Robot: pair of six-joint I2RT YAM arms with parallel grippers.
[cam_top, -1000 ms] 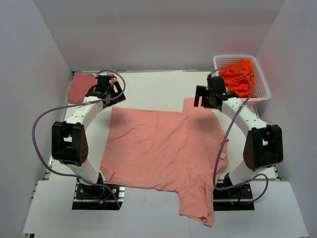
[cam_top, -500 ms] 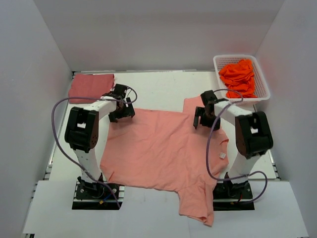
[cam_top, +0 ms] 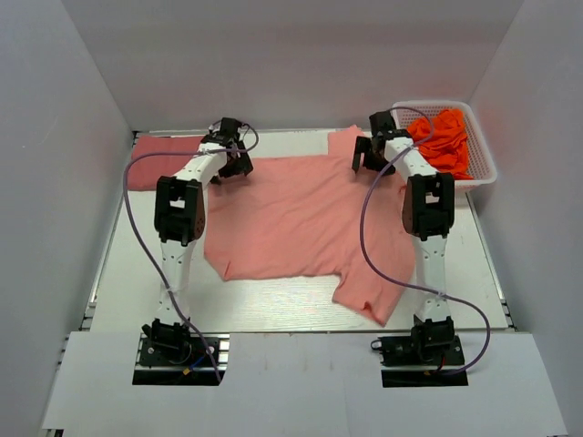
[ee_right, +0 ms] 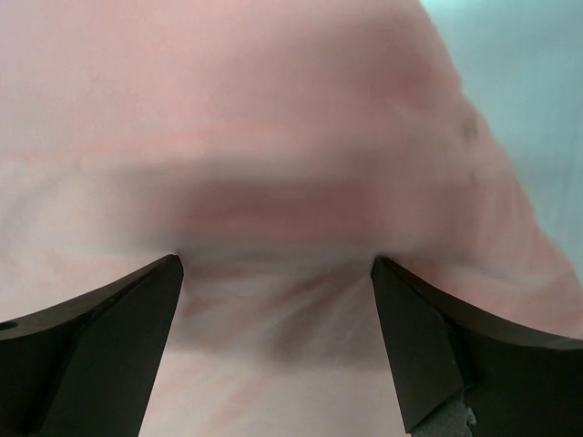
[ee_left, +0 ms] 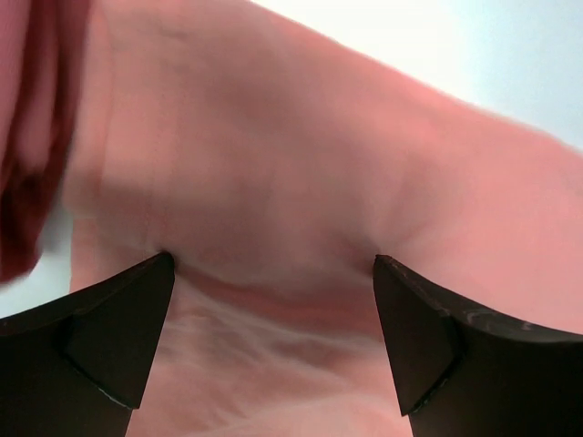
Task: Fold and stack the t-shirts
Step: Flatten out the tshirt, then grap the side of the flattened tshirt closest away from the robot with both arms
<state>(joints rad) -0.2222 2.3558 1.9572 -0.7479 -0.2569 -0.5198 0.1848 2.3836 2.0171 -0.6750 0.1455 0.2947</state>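
Observation:
The light salmon-pink t-shirt lies spread flat over the back half of the table, one sleeve trailing toward the front right. Both arms stretch far out over it. My left gripper presses on its back left corner, my right gripper on its back right edge. In each wrist view the jaws stand wide apart, tips dug into the pink cloth, which puckers between them; nothing is pinched. The darker rose-red t-shirt lies folded at the back left, also showing as a dark red fold in the left wrist view.
A white basket with bunched orange cloths stands at the back right, close to my right gripper. White walls enclose the table on three sides. Purple cables loop along both arms.
Both arms have stretched toward the back wall, and the pink t-shirt has slid with them away from the near edge. It now lies flatter and farther back.

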